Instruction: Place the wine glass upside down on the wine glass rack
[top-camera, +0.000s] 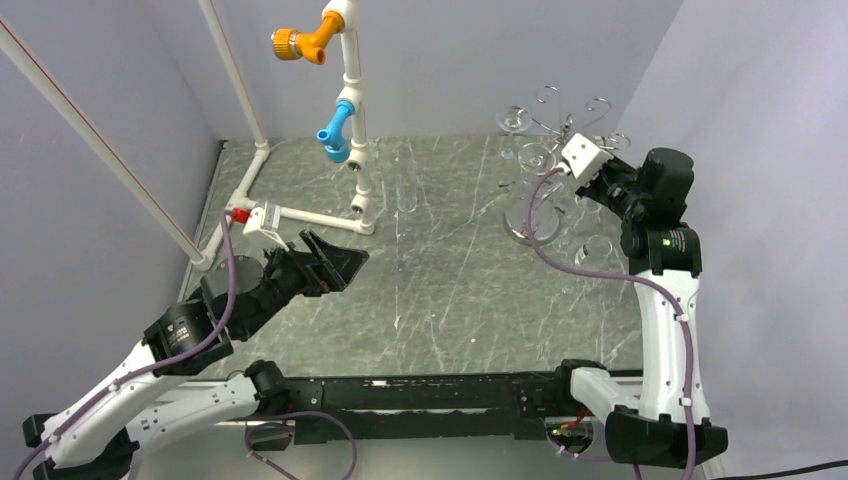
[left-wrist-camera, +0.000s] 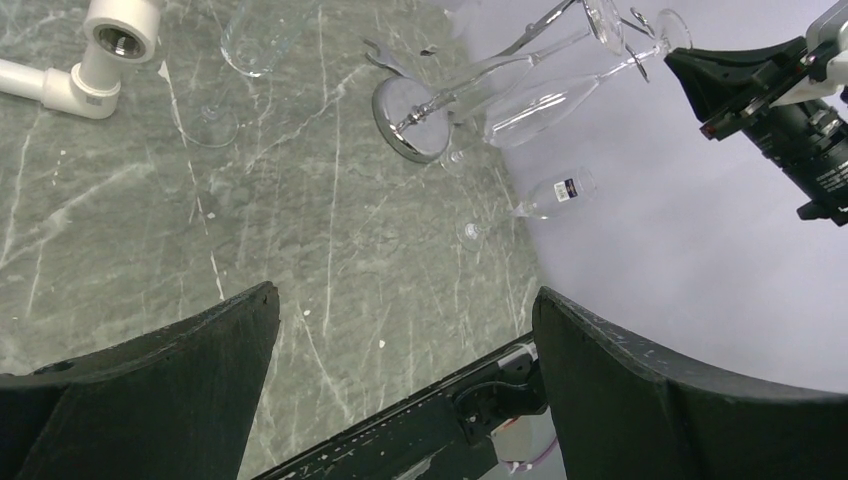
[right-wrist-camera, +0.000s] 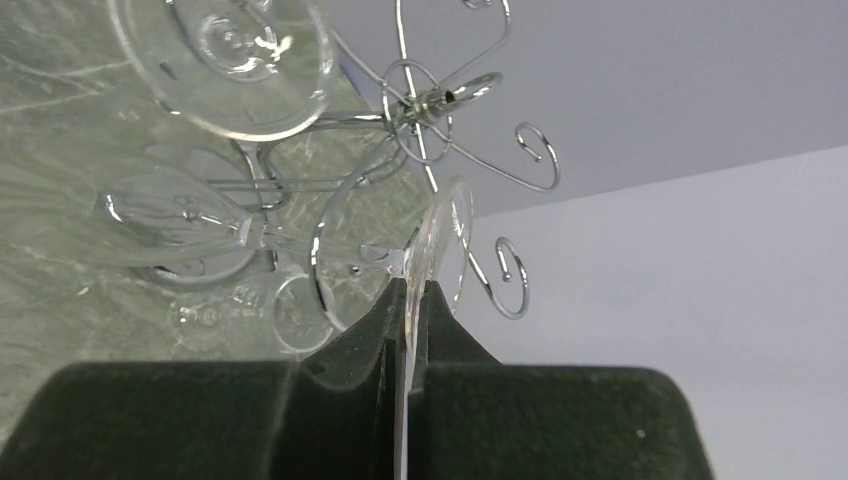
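1. Open passage is left over the mid desk (top-camera: 450, 300), between the white pipe frame (top-camera: 352, 120) and the wine glass rack (top-camera: 525, 222).
2. That lane is narrowed by one standing glass (top-camera: 405, 198).
3. The right hand (right-wrist-camera: 408, 300), clamped on the wine glass (right-wrist-camera: 440, 235), is hemmed in by curled rack arms (right-wrist-camera: 440, 97) and hung glasses (right-wrist-camera: 225, 60).
4. Room beside the rack base is taken by loose glasses (top-camera: 594, 250).

**Right arm up at the wine glass rack, left arm waiting open**

On the grey marbled tabletop (top-camera: 450, 290), the right gripper (top-camera: 565, 170) is raised among the curled top arms of the chrome wine glass rack (top-camera: 528, 225) at the back right. The round foot of a wine glass (top-camera: 537, 158) shows just beside it. The left gripper (top-camera: 335, 262) hangs wide open at the near left, well apart from the rack. A white pipe frame (top-camera: 352, 110) with orange and blue fittings stands at the back left.
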